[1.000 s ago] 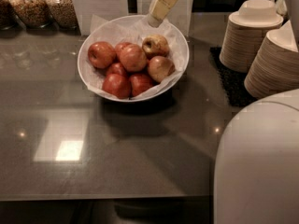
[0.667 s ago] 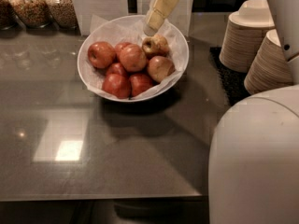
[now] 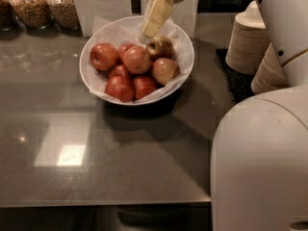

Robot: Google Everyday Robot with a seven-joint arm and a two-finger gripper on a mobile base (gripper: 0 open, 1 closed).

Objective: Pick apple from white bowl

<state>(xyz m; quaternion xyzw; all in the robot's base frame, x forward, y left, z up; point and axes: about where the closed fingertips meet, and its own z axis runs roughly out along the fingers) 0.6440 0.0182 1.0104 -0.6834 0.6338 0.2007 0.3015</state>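
We see the white bowl point(image 3: 186, 57), lined with crinkled paper, on a dark glossy counter point(image 3: 120, 177). The gripper point(image 3: 146, 34) hangs tilted over the bowl's back half, its tip just above the pile, between the apple point(image 3: 136, 60) and a yellow-brown mottled apple point(image 3: 160, 47) (whether it touches either, we cannot tell). Darker red apples point(image 3: 120, 88) lie at the front. Filled glass jars point(image 3: 29, 6) stand back left and stacked beige bowls point(image 3: 246, 42) to the right. The robot's white body point(image 3: 260, 167) fills our near right corner.
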